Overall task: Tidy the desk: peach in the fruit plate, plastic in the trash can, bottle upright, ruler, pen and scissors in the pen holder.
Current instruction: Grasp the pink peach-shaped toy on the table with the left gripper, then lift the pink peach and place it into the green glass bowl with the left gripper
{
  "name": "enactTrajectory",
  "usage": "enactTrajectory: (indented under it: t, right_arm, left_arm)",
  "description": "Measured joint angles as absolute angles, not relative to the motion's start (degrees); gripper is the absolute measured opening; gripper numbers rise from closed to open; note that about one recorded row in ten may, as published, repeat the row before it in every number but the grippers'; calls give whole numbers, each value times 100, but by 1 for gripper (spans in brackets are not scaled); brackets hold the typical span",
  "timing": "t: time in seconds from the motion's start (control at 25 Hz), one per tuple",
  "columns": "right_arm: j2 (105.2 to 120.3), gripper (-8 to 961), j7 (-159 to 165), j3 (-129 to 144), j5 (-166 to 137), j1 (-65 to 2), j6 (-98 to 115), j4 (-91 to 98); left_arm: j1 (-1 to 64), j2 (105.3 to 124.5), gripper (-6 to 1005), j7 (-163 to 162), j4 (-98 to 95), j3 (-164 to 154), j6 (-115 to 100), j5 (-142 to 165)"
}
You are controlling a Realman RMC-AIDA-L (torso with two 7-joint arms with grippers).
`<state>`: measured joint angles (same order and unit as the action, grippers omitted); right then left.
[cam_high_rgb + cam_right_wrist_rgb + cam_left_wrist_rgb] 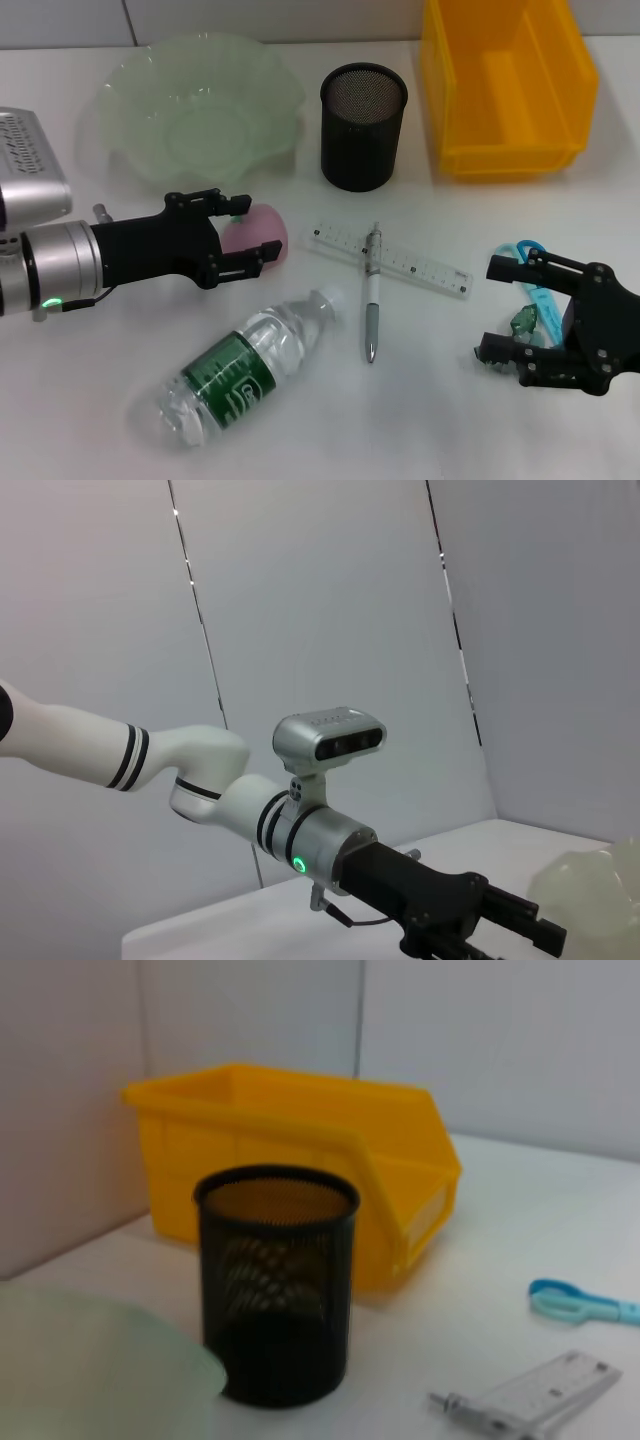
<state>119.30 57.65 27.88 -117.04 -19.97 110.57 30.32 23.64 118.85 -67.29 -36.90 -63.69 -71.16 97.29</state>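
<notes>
My left gripper (255, 232) is partly open at the pink peach (266, 232), one finger on each side of it, in front of the pale green fruit plate (130, 100). A clear bottle (240, 370) with a green label lies on its side near the front. The pen (372, 295) lies across the clear ruler (425, 265). Over the blue-handled scissors (527, 250) and a green scrap of plastic (522, 320) stands my right gripper (503, 308), open. The black mesh pen holder (363, 125) and the yellow bin (510, 80) serving as trash can are at the back.
The left wrist view looks past the fruit plate's rim (100, 1370) to the pen holder (275, 1280), the yellow bin (300, 1160), the scissors handle (570, 1300) and the ruler's end (555, 1385). A grey device (30, 160) sits at the left edge.
</notes>
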Motion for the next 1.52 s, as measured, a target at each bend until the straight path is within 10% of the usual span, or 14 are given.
enactTrajectory:
  t: [0.12, 0.56, 0.96, 1.52]
  right_arm:
    - [11928, 834, 5765, 2795, -11705, -1993, 11056, 3032]
    - [11933, 834, 5765, 2821, -11707, -2019, 11021, 3032]
    - [11935, 834, 5765, 2815, -11707, -2019, 11011, 2982]
    - [11926, 834, 5765, 2777, -11707, -2022, 11012, 2973]
  left_arm:
    - [2418, 11891, 772, -6717, -3565, -6420, -6845, 9733]
    - [2590, 11913, 787, -6656, -3292, -6875, -6116, 9706]
    - [2513, 11918, 355, -6616, -3298, -6919, -5943, 9170]
    - [2283, 11896, 241, -6385, -3811, -6864, -6817, 7964]
